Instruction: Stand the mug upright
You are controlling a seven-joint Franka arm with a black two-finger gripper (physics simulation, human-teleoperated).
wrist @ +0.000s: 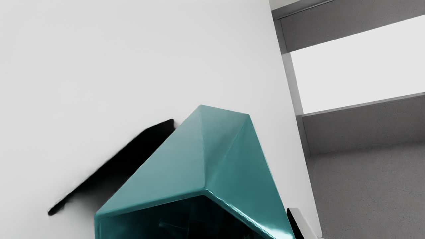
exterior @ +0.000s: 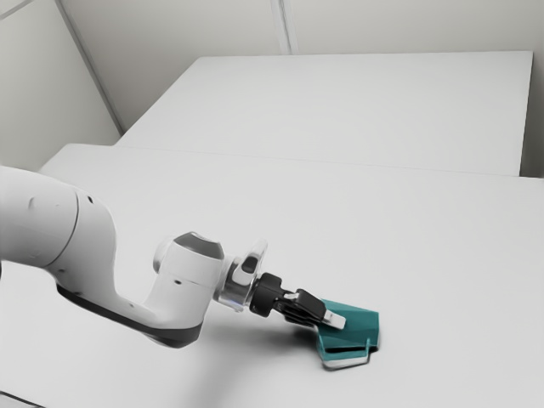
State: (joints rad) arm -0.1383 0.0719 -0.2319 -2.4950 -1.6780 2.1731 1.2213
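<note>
Mug (exterior: 359,326) lies tipped on desk (exterior: 212,200), mouth toward claw (exterior: 332,320); probably stiff, slick on its facets, so pinch wall near rim (wrist: 149,202); can't tell if claw's clenched.

I have my white arm (exterior: 180,280) in from the exterior view's left, low over the white table (exterior: 229,191), with the black claw (exterior: 334,320) angled down across the faceted teal mug (exterior: 360,321). The mug has a dark gap and a pale strip along its near side. Another white surface (exterior: 357,102) lies at the far side, below pale walls (exterior: 187,25).
</note>
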